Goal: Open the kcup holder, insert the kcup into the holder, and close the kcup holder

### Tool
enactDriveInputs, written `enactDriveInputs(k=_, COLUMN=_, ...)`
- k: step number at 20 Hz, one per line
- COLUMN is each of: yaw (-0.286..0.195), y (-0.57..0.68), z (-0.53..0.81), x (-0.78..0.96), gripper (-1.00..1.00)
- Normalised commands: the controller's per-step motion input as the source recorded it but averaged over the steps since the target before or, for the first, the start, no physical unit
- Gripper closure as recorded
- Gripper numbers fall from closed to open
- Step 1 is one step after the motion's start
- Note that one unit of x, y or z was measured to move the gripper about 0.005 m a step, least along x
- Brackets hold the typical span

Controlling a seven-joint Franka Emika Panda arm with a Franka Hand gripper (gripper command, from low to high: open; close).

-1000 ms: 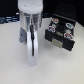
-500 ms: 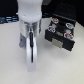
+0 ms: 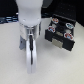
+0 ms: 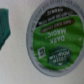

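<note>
The kcup holder point(image 3: 61, 34) is a black box with one pulled-out drawer showing small pale marks, on the exterior view's right. Its drawer looks open. My white arm hangs down in the middle, and its gripper point(image 3: 30, 56) is low over the table, a little to the left of the holder. The wrist view is filled by the kcup point(image 4: 55, 37), seen very close from above: a round green foil lid with a whitish rim. The fingers do not show clearly, so I cannot tell whether the gripper is open or shut. The kcup is hidden by the arm in the exterior view.
The pale table point(image 3: 10, 60) spreads around the arm. A dark teal shape point(image 4: 6, 27) sits at the edge of the wrist view beside the kcup. A dark background runs along the far side point(image 3: 7, 17).
</note>
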Motion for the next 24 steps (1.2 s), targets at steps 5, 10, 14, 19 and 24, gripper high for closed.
enactDriveInputs(k=5, yaw=-0.026, y=0.01, z=0.0, x=0.03, gripper=1.0)
enactDriveInputs(k=10, yaw=-0.031, y=0.01, z=0.0, x=0.03, gripper=1.0)
enactDriveInputs(k=14, yaw=-0.013, y=0.09, z=0.13, x=0.02, gripper=1.0)
enactDriveInputs(k=19, yaw=-0.009, y=0.31, z=0.63, x=0.03, gripper=1.0)
enactDriveInputs(k=24, yaw=0.007, y=0.38, z=0.8, x=0.03, gripper=1.0)
